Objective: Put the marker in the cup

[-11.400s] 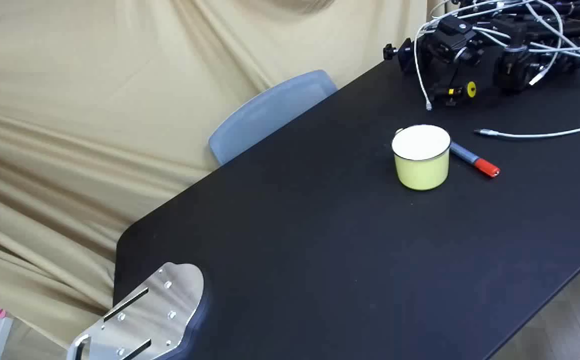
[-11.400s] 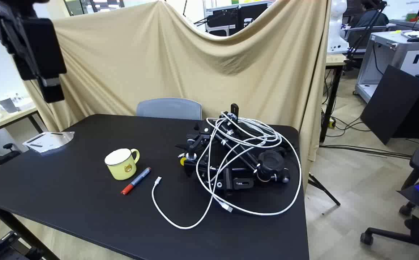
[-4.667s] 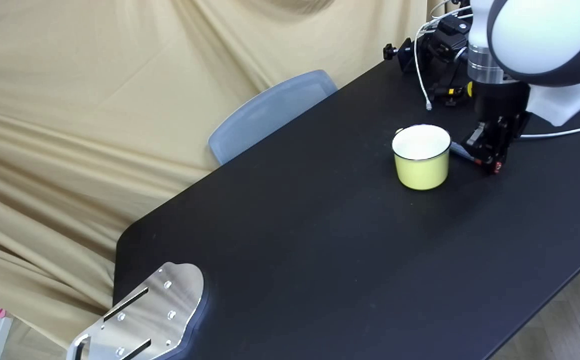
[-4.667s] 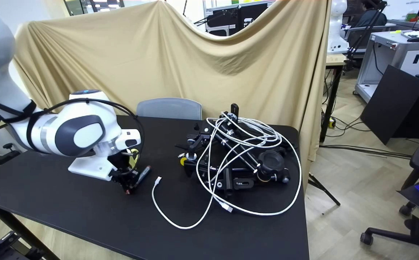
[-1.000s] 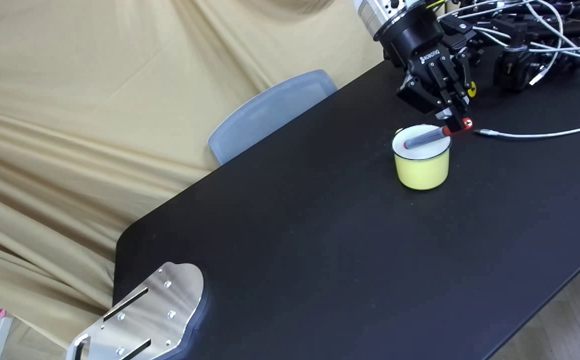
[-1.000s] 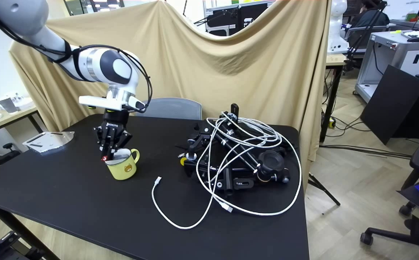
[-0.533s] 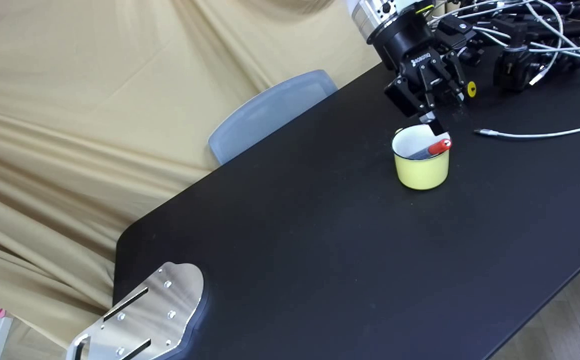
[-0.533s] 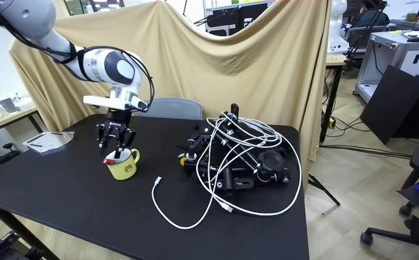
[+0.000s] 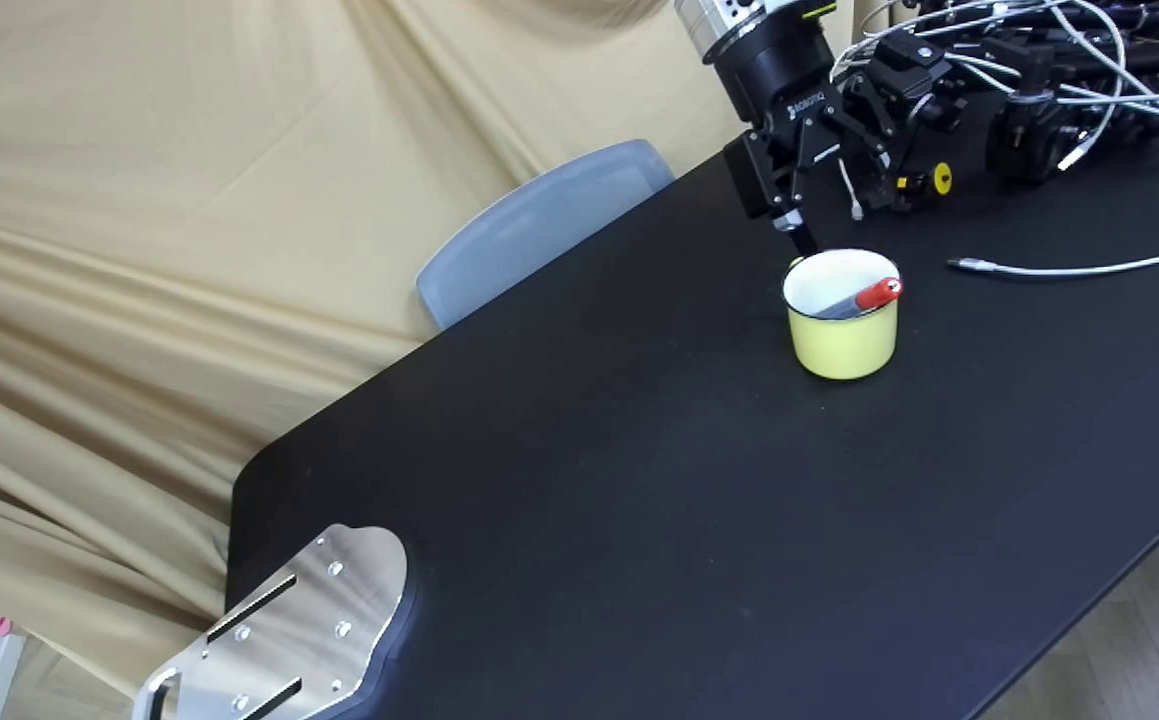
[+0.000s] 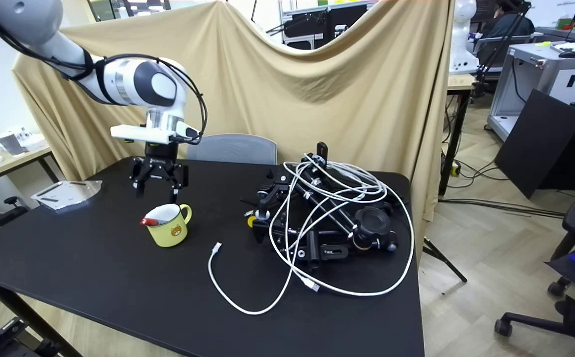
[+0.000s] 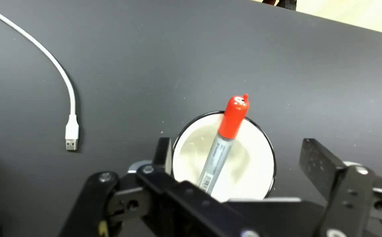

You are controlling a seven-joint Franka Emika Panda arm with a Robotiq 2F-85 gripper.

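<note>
In the wrist view, left of centre, one finger [image 11: 161, 154] is hovering near the cup [image 11: 256, 161]; a sideways drift could be tipping it over. At centre, the marker [image 11: 224, 143] is resting slantwise inside, its cap overhanging the rim, so a knock could be flipping it out. Further right, the other finger [image 11: 317, 164] is standing well apart, the gripper [image 11: 236, 149] grasping nothing.

Wrist view: floor [image 11: 359, 11] washed out at two o'clock, marker cap [image 11: 233, 118] glinting (small highlight), table [image 11: 128, 75] darkening toward eight.
</note>
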